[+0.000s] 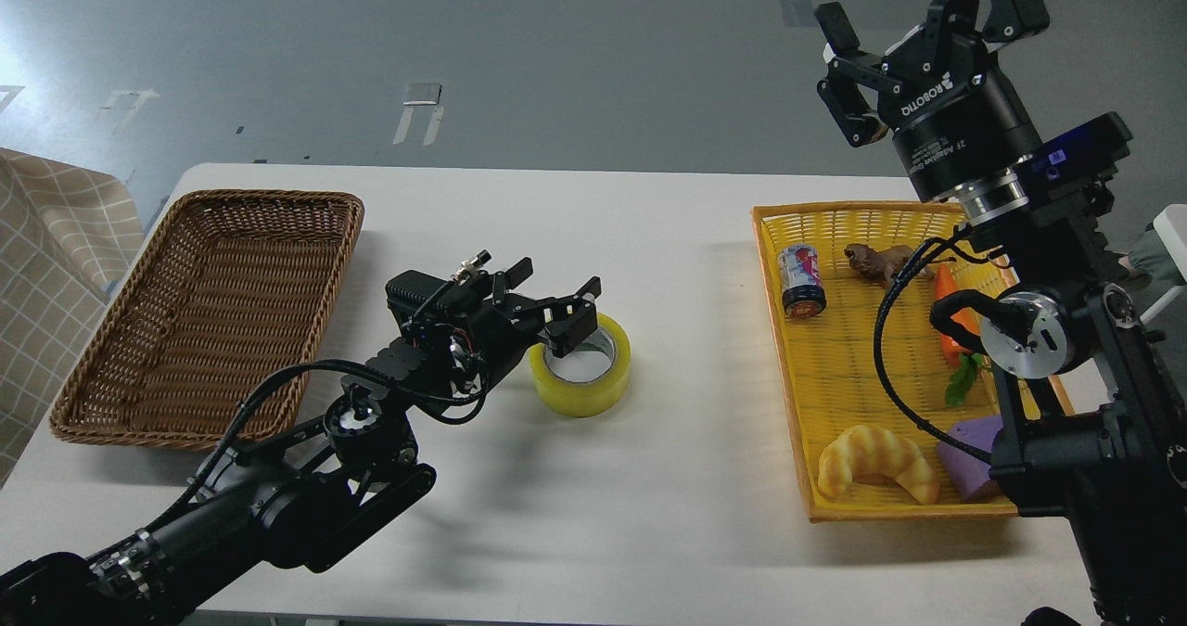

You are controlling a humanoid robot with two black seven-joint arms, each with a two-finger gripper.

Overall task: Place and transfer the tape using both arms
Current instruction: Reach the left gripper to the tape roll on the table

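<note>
The tape (593, 380), a yellow translucent roll with a grey-white core, lies flat on the white table (649, 533) near the middle. My left gripper (556, 301) is open and low at the roll's left rim, with one finger (577, 318) over the core hole and the other behind the rim. It has not closed on the roll. My right gripper (913, 5) is open and empty, raised high above the far end of the yellow tray.
A brown wicker basket (199, 315) stands at the left. A yellow tray (788, 366) at the right holds a can (802, 278), a brown toy figure (876, 260), a carrot (948, 334), a croissant (876, 464) and a purple block (969, 464).
</note>
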